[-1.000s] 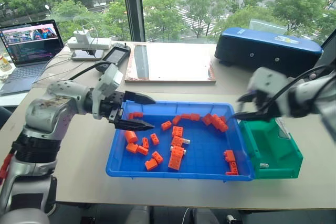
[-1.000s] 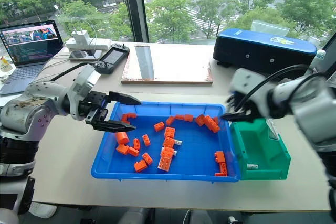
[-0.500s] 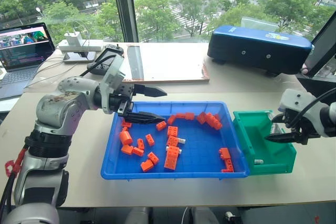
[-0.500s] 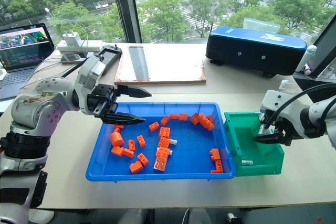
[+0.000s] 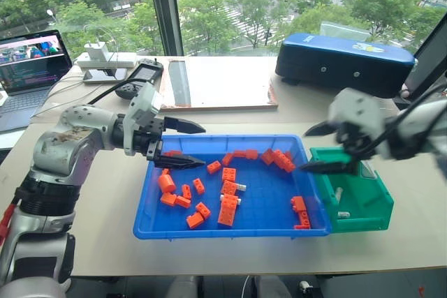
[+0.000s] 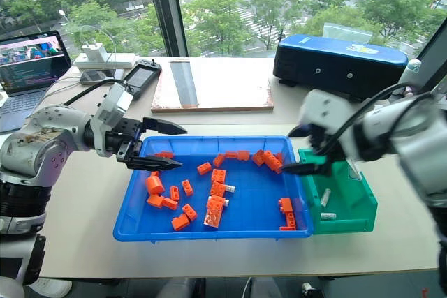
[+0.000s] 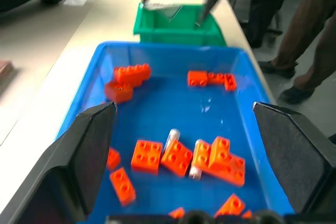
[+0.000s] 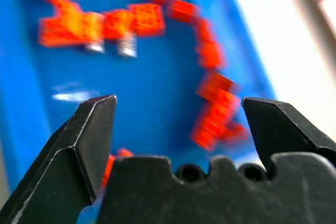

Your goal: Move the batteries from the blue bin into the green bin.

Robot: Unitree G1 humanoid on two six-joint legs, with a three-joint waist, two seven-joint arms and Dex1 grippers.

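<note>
Lying among the orange bricks (image 5: 231, 206) near the middle of the blue bin (image 5: 209, 228) are the batteries (image 5: 246, 188) left to move: two short silver cylinders, one touching the upper brick pair and one by the stacked bricks just below it. From the left wrist view their long axes are running roughly along that gripper's line of sight, side by side with a brick between them.

The right gripper (image 5: 318, 149) is hanging over the seam between the blue bin's right wall and the green bin (image 5: 363, 218), its two black fingers spread wide and holding nothing. From it, the batteries are sitting at about eight o'clock in the head view. The left gripper (image 5: 186, 144) is hovering over the blue bin's far-left corner, jaws also standing wide and empty; from it the batteries are lying at about four o'clock.

Resting already in the green bin are two pale cylinders (image 5: 339, 194), one leaning against the near-left wall and one flat near the front.

Judging by the gaps, both grippers are sitting at similar range, with the right one also beside the drop-off.
</note>
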